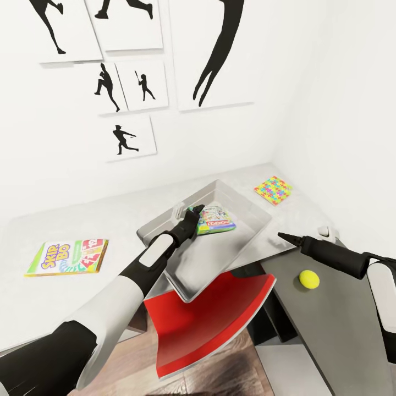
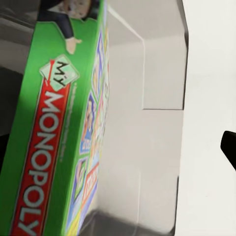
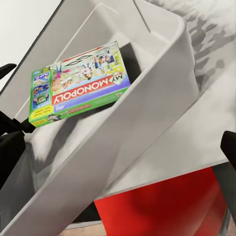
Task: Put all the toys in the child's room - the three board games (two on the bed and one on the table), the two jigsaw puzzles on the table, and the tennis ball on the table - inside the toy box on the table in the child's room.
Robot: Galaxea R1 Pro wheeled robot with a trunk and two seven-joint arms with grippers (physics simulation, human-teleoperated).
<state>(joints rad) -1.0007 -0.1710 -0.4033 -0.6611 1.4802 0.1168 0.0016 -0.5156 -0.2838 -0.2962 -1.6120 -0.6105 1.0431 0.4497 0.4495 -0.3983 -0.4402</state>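
Your left gripper [image 1: 195, 212] has its jaws open at the Monopoly box [image 1: 217, 220] inside the toy box [image 1: 247, 236]; your right wrist view shows the cover art [image 3: 81, 88], your left wrist view its green edge [image 2: 46, 142]. Whether your right gripper [image 1: 286, 237] is parted, you cannot tell. On the white surface [image 1: 137, 203] lie a Skip-Bo game [image 1: 67, 257] far left, a puzzle [image 1: 273, 190] far right and a tennis ball [image 1: 309, 279] near right, under silhouette pictures [image 1: 129, 137].

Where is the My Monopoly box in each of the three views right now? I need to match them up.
Head view: My Monopoly box at picture centre, inside the grey toy box, at the left hand.
Left wrist view: box along the left side.
Right wrist view: box upper left, in the bin.
Shared landmark: the toy box wall.
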